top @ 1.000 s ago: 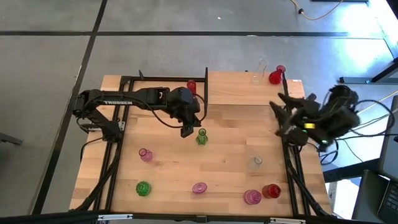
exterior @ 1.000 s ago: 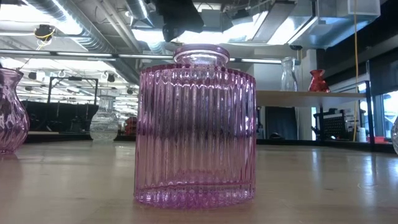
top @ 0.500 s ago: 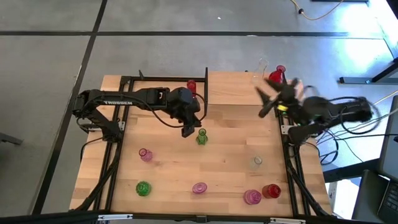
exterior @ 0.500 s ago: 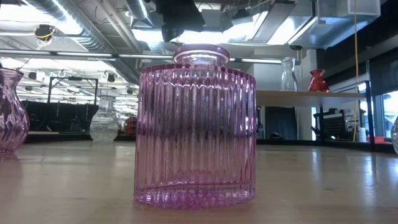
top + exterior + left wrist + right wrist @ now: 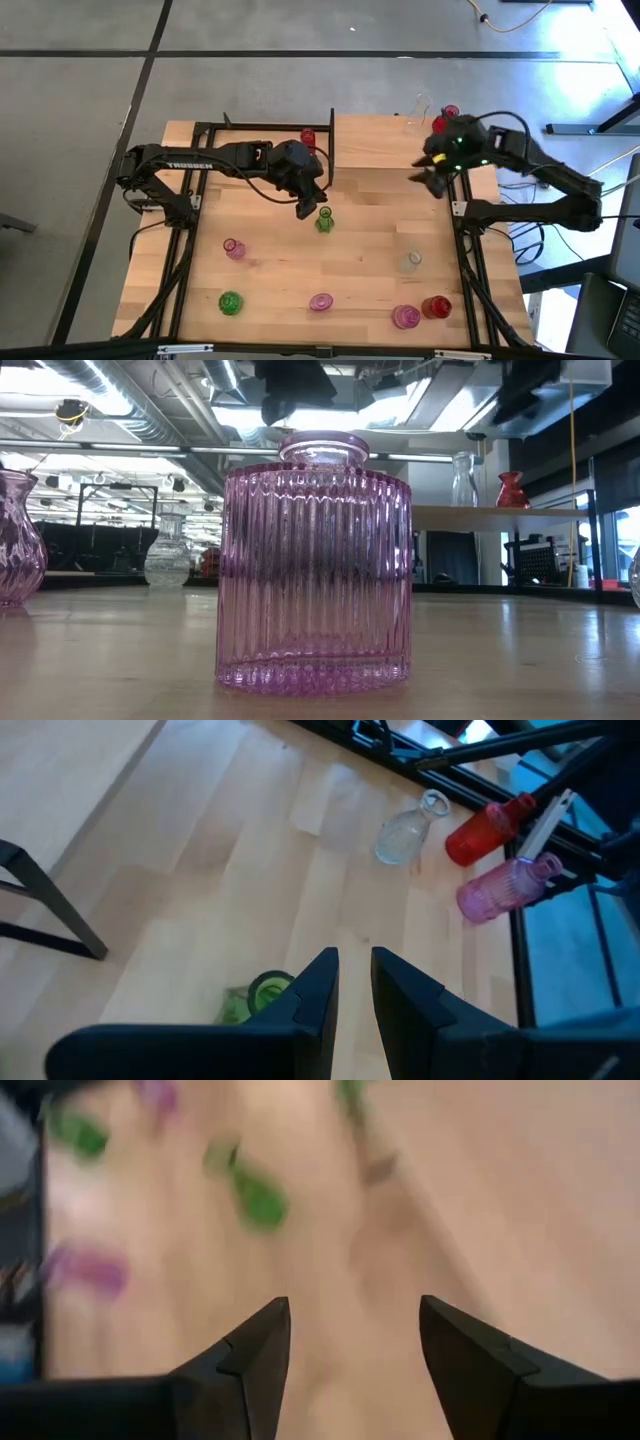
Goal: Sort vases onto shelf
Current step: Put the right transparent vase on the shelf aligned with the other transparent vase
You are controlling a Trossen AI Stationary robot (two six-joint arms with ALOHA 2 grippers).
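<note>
The right end effector (image 5: 432, 172), spread open and holding nothing, is swinging down in front of the shelf (image 5: 385, 140); the nearly closed left end effector (image 5: 307, 207) is hovering beside the green vase (image 5: 324, 220) on the desk (image 5: 350, 255).

High view looks straight down on the whole table (image 5: 370, 235), both arms in frame. Low view sits at tabletop height, facing level across it, very close to a pink ribbed vase (image 5: 314, 565); shelf (image 5: 495, 513) behind. Left wrist view looks down past its own fingers (image 5: 318, 982) at the tabletop; right wrist view likewise, blurred. High and left wrist views share the green vase (image 5: 324, 219) (image 5: 252, 997).
</note>
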